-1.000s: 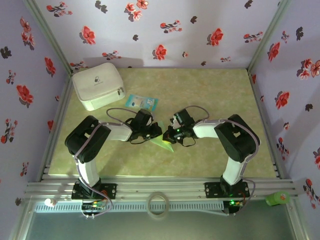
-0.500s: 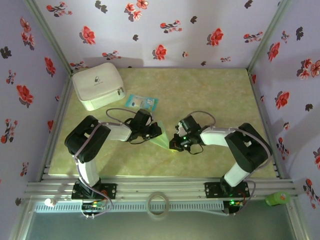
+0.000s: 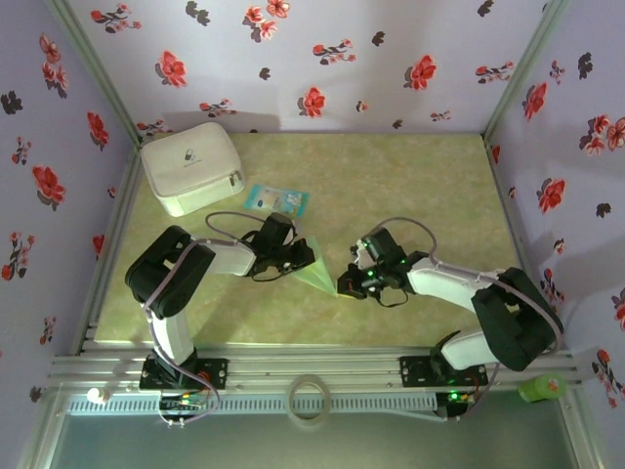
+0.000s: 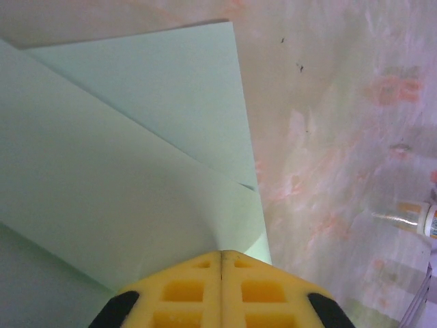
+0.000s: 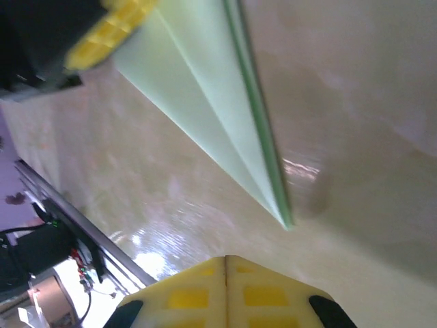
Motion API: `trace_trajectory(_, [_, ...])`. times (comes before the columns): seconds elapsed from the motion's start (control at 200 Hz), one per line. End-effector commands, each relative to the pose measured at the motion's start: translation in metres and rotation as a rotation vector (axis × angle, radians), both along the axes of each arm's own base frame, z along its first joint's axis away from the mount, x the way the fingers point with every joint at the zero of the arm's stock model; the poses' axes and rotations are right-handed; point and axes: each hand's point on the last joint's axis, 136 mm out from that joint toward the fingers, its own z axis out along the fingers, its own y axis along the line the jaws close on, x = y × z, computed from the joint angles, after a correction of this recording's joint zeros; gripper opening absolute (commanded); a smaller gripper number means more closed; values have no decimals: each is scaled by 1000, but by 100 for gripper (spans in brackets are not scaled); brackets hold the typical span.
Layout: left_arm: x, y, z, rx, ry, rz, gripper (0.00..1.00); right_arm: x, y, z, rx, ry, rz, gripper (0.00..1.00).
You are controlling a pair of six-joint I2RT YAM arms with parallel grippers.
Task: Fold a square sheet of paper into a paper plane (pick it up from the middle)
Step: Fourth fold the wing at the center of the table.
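The pale green paper plane (image 3: 318, 272) is the square sheet folded into a slim dart, and it lies on the table between the arms with its sharp tip toward the right arm. My left gripper (image 3: 299, 260) is shut on its wide back end, and the paper (image 4: 136, 171) fans out from the closed yellow pads (image 4: 198, 290). My right gripper (image 3: 346, 286) is shut and empty, just short of the tip (image 5: 285, 222) and not touching it. The right wrist view shows the layered edge of the plane (image 5: 212, 116), the closed right gripper (image 5: 226, 258) and a left yellow finger (image 5: 109, 34).
A white zipped pouch (image 3: 191, 166) stands at the back left, with a small blue-and-white packet (image 3: 275, 200) next to it. A tape ring (image 3: 309, 401) and a green object (image 3: 540, 388) sit at the near rail. Patterned walls close three sides.
My right gripper has slid right and toward the near edge, off the paper and past its tip. The left gripper has kept its hold with hardly any movement.
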Motion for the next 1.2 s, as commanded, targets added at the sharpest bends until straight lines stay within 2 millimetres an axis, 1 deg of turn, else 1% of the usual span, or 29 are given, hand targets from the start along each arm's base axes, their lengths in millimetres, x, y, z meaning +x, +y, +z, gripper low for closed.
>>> trace_trajectory(0.0, [-18, 37, -42, 152, 108, 52, 6, 16, 6, 8, -7, -12, -42, 7])
trace_trajectory(0.115, [-18, 38, -40, 148, 99, 52, 6, 28, 5, 0, -35, -19, -92, 7])
trace_trajectory(0.185, [-20, 39, -42, 152, 102, 51, 6, 32, 9, -4, -33, 1, -98, 7])
trace_trajectory(0.26, [-20, 40, -43, 153, 107, 56, 6, 38, 15, -2, -15, -10, -105, 7])
trace_trajectory(0.475, [-19, 37, -39, 145, 107, 52, 6, 49, 12, 2, -41, -40, -135, 7])
trace_trajectory(0.61, [-20, 34, -37, 128, 108, 48, 6, 47, 8, 2, -48, -47, -140, 7])
trace_trajectory(0.825, [-20, 37, -38, 119, 106, 67, 6, 45, 10, 5, -11, -55, -125, 7])
trace_trajectory(0.9, [-20, 37, -40, 118, 107, 72, 6, 45, 13, 5, 4, -43, -109, 6])
trace_trajectory(0.985, [-19, 37, -42, 115, 107, 76, 7, 43, 22, 7, 48, -25, -79, 6])
trace_trajectory(1.195, [-18, 35, -41, 120, 104, 64, 6, 36, 28, -1, 41, 14, -13, 6])
